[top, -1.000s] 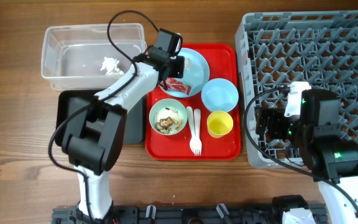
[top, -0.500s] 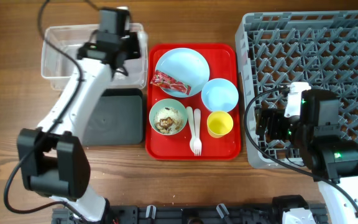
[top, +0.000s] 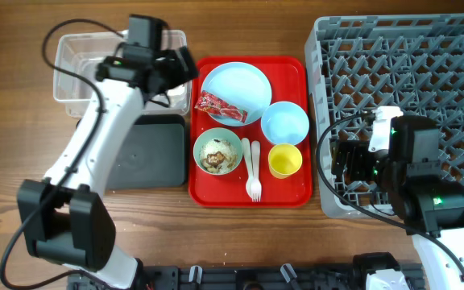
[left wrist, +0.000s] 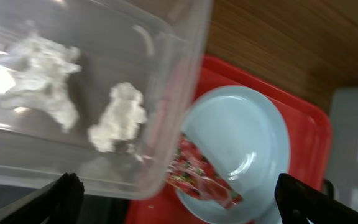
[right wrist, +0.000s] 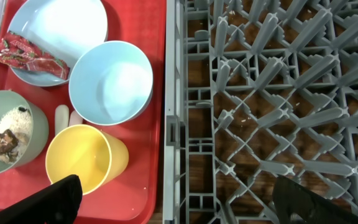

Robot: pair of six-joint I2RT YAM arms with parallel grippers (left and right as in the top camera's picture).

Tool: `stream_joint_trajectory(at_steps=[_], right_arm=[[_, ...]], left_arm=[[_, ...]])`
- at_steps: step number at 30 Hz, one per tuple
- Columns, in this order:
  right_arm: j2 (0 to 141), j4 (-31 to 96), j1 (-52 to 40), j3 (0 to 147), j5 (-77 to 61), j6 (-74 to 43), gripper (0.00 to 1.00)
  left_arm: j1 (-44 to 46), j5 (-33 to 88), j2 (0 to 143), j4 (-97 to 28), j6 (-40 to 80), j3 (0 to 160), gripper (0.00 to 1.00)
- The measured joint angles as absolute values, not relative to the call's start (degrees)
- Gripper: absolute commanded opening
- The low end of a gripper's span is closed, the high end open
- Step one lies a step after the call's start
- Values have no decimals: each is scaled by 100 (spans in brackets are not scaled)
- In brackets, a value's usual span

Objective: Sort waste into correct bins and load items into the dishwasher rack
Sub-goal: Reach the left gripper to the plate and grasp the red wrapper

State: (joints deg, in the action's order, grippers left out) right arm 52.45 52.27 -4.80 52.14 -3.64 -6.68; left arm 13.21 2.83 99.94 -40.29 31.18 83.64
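Overhead, the left pincer hovers above the right end of the clear box, spread wide and empty. Two tissue bits lie inside the box. The wrapper lies on the rim of the plate, which sits on the red tray with the blue bowl, the cup, the spoon and fork, and the mint bowl holding scraps. The black tray lies beside the box on the tabletop. The right pincer, also wide and empty, hangs over the left edge of the rack.
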Motion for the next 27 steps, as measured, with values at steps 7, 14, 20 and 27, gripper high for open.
stream_joint_trajectory(at_steps=[7,14,20,27], right_arm=[[5245,5227,-480,5214,-364,-668,100],[5245,5227,-480,5214,-364,-668,100],[5245,5229,-480,5214,-364,-668,100],[5245,5229,-480,5214,-364,-668,100]], left_arm=[[2530,233,10224,-3771,3354,8364,100],[2954,-16,11338,-3059,3680,8364,95],[2958,-43,11907,-2899,3741,8364,85],[2958,-108,12099,-2530,3745,8364,52]])
